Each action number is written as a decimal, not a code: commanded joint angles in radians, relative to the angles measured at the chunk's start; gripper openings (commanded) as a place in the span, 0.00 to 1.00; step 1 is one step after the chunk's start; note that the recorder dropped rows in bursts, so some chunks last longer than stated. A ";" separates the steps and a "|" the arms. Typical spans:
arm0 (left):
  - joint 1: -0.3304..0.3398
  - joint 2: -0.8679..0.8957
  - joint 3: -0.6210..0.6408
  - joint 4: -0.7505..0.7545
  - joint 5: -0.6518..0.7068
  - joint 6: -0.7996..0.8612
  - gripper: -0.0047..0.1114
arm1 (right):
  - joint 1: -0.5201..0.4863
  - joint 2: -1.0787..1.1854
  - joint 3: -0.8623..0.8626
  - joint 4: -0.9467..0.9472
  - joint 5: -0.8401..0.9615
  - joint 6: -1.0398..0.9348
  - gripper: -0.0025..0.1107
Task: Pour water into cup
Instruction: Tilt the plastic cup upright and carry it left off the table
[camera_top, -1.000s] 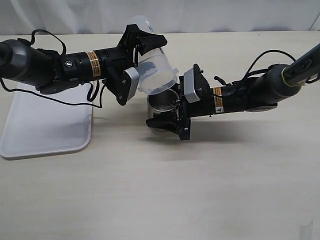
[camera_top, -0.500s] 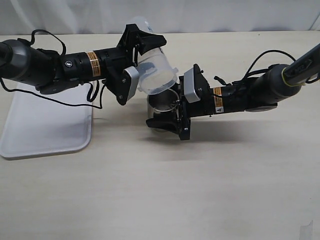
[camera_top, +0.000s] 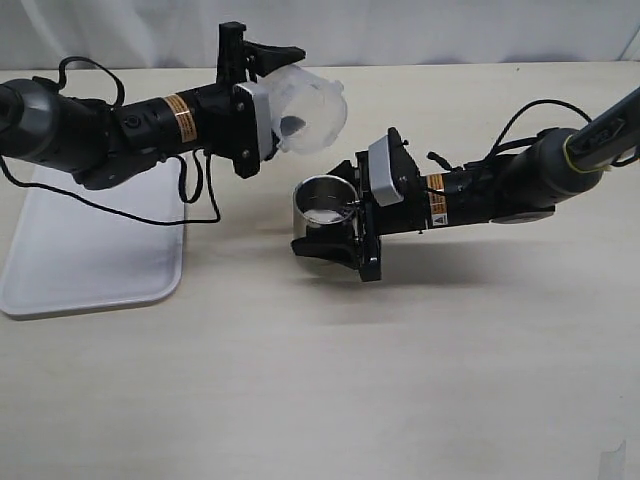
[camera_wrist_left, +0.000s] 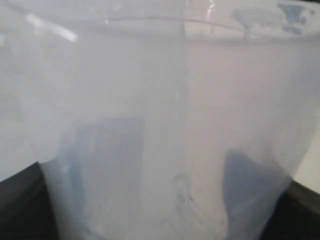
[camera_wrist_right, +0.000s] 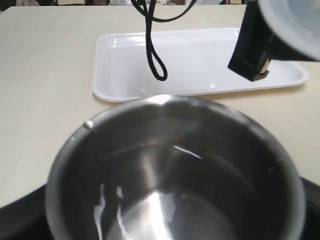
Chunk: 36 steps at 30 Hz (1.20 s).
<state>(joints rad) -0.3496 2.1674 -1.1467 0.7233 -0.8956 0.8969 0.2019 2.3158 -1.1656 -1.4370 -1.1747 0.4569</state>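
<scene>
Exterior view: table (camera_top: 400, 380), tray (camera_top: 90, 260) at 9 o'clock; left claw (camera_top: 270, 105) clamps beaker (camera_top: 310, 112), tipped sideways, at 12 o'clock of cup (camera_top: 312, 222), apart. On table right claw (camera_top: 335, 228) grips cup, seemingly holding water (camera_wrist_right: 165, 215). Risk: stray drips miss cup, mouth off rim; jerky move slops water.

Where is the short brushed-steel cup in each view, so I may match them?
Exterior view: the short brushed-steel cup sits near the middle, right of the flat white plastic tray.
Left wrist view: not in it; only a translucent plastic beaker shows.
Right wrist view: the cup fills the lower part.
Shared landmark: the tray, absent from the left wrist view.
</scene>
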 joint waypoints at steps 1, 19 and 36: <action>0.006 -0.003 -0.009 -0.208 -0.007 -0.193 0.04 | -0.002 -0.010 -0.004 0.006 -0.046 -0.008 0.06; 0.407 0.075 -0.233 -0.249 0.136 -1.193 0.04 | -0.002 -0.010 -0.004 0.000 -0.046 -0.007 0.06; 0.548 0.217 -0.263 -0.240 0.107 -1.194 0.04 | -0.002 -0.010 -0.004 0.000 -0.046 -0.007 0.06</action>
<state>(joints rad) 0.1974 2.3665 -1.3959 0.4858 -0.7785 -0.2880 0.2019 2.3158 -1.1656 -1.4467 -1.1787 0.4549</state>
